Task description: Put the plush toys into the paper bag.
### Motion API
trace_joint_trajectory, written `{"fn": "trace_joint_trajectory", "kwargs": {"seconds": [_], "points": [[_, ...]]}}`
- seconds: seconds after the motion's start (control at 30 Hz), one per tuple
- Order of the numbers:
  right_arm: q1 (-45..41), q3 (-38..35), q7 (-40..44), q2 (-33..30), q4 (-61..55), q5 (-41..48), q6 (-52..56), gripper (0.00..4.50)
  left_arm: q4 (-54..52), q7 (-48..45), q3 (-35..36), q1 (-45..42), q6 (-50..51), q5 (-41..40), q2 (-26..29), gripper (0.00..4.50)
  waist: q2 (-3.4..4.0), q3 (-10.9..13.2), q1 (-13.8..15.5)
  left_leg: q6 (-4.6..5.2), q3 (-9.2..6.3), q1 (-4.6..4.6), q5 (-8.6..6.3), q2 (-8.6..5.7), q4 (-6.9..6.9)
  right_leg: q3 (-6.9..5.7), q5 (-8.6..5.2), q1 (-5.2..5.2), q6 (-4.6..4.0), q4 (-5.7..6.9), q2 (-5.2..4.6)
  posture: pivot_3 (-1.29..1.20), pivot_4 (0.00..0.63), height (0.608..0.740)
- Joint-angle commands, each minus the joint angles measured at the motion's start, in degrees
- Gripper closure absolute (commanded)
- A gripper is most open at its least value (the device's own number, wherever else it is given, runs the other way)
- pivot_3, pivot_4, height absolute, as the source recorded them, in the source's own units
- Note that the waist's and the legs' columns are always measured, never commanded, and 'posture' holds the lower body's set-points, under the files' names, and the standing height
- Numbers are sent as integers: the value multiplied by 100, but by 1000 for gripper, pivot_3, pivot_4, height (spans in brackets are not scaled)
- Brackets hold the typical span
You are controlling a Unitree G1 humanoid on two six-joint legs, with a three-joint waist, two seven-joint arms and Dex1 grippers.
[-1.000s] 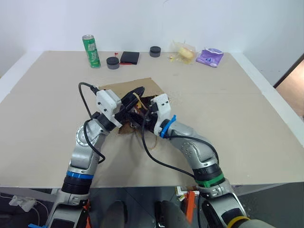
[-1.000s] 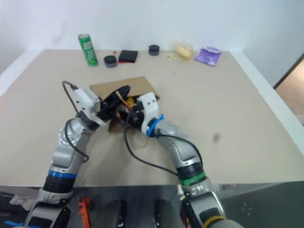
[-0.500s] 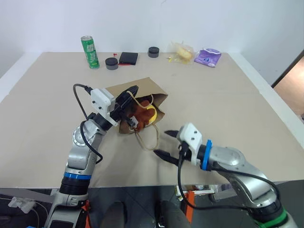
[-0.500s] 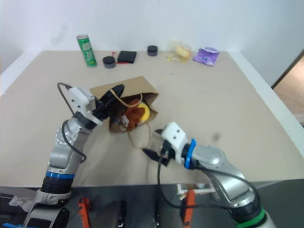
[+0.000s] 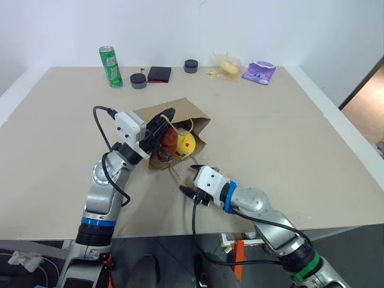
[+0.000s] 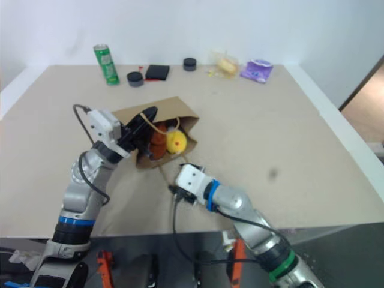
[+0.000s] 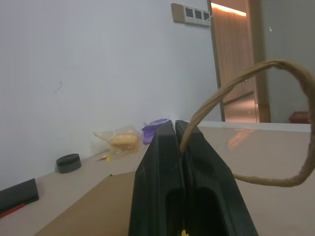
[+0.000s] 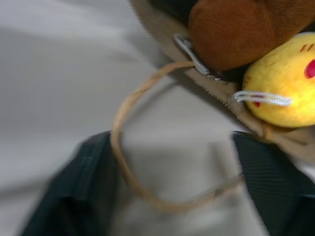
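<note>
Partly hidden inside the creased kraft paper bag [image 5: 180, 114] lying on the table [image 5: 288, 132], the furry brown toy [image 8: 236, 32] and smooth yellow toy [image 8: 283, 86] peeked out. Left gripper [image 7: 179, 142] pinched a twisted-cord handle [image 7: 256, 78]; right gripper [image 5: 191, 180] gaped empty just beside the mouth.

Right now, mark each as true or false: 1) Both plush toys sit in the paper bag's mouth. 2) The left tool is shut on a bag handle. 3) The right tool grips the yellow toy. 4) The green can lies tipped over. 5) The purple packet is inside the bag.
1) True: the brown toy and yellow toy rest in the paper bag mouth.
2) True: the left tool pinches the upper handle.
3) False: the right tool is open over the lower handle.
4) False: the green can stands upright.
5) False: the purple packet lies at the table's far edge.
</note>
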Motion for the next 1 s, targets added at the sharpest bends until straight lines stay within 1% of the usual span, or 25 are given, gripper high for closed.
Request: {"fn": "trace_joint_trajectory", "kwargs": {"seconds": [0.03,0.07,0.1,0.17,0.2,0.37,0.5,0.63,0.77,0.93,0.97,1.0], "points": [[123,-270,-158,-189,0,-345,-338,2304,-207,47,64,-56,17,-52,27,4500,0,0,10,-1,-1,0,1,-2,1,1,0,3,0,0,0,0,150,740],[186,-367,-118,-270,-116,-335,-439,2739,-207,51,74,-50,19,-53,33,4500,0,0,11,-2,-1,-1,1,-4,1,2,0,3,0,0,-2,0,150,740],[241,-464,-85,-340,-229,-325,-505,3068,-205,55,82,-47,22,-54,38,4500,0,0,13,-2,-1,-2,1,-8,1,4,0,3,0,0,-5,0,150,740],[324,-693,-79,-477,-433,-328,-728,4082,-199,63,99,-50,43,-60,41,4500,-1,1,7,-2,2,-4,1,-18,0,10,0,2,1,0,-14,0,150,740],[345,-828,-97,-522,-520,-310,-823,4452,-190,75,114,-59,61,-66,38,4500,-2,1,7,-2,3,-4,1,-23,0,13,0,2,1,0,-17,0,150,740],[169,-1617,-13,-818,-1008,-187,-1248,4452,-47,235,299,-230,177,-126,31,4500,-3,3,-5,-2,1,-3,1,-24,-1,14,2,-1,5,0,-15,0,150,740],[-293,-1994,263,-950,-1365,60,-1041,4452,80,514,533,-391,452,-306,-12,4500,-5,3,-9,-2,-1,-1,2,-22,0,13,4,1,8,0,-13,0,150,740],[-863,-1982,583,-971,-1605,240,-631,4452,94,837,785,-480,832,-565,-80,4500,-5,4,-13,-2,0,2,1,-22,-3,16,5,2,10,0,-12,0,150,740],[-1352,-1840,715,-942,-1572,121,-496,4452,100,1124,1001,-523,1179,-803,-132,4500,-5,4,-10,-2,-3,1,1,-22,-4,13,13,3,24,0,-12,0,150,740],[-1442,-1816,687,-832,-1386,90,-402,4452,-13,1192,1036,-498,1519,-1027,-136,4500,-6,4,-10,-2,-2,0,1,-29,-4,14,12,4,23,0,-18,0,150,740],[-1419,-1854,663,-775,-1360,139,-356,3765,-62,1170,1023,-478,1627,-1092,-116,4500,-6,4,-10,-2,-2,0,1,-29,-4,15,12,4,22,0,-19,0,150,740],[-1404,-1892,648,-723,-1333,190,-310,3534,-105,1165,1019,-465,1748,-1166,-103,4500,-6,4,-10,-2,-1,0,1,-30,-4,16,12,4,21,0,-19,0,150,740]]}}
